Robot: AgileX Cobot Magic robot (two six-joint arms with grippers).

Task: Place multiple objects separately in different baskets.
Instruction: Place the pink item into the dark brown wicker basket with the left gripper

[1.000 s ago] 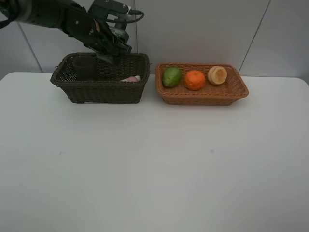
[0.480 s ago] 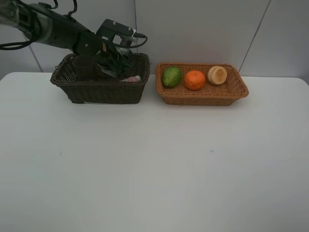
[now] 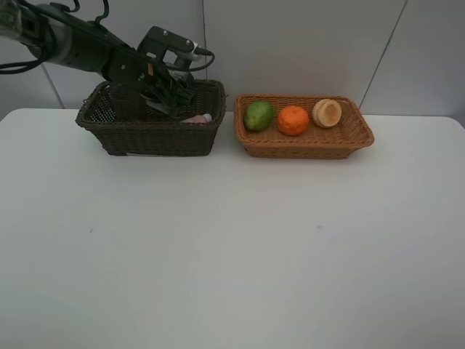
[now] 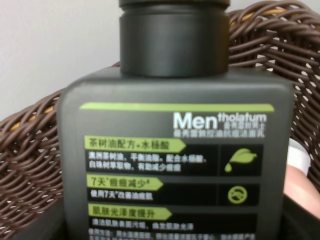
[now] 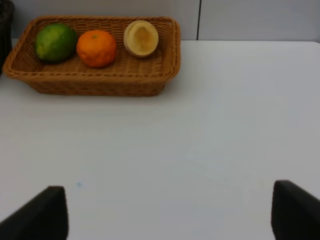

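My left gripper (image 3: 164, 96) is low in the dark brown basket (image 3: 149, 134), shut on the flat dark-green black-capped bottle (image 4: 175, 155), which fills the left wrist view. The pink white-capped bottle (image 3: 197, 118) lies in that basket's right end; it also shows in the left wrist view (image 4: 300, 182). A dark cup-like shape (image 3: 125, 102) stands at its left. The orange-tan basket (image 3: 305, 145) holds the green oval fruit (image 3: 258, 115), the orange (image 3: 293, 121) and the pale peach round fruit (image 3: 327, 113). My right gripper (image 5: 170, 215) is open over bare table, empty.
The two baskets stand side by side at the table's far edge, against a white wall. The white table (image 3: 232, 247) stretches in front of them. The right wrist view shows the orange-tan basket (image 5: 95, 82) well ahead of the gripper.
My left gripper came down from above the dark brown basket into it with the bottle, then shifted slightly left. The fruits and the right gripper have not moved.
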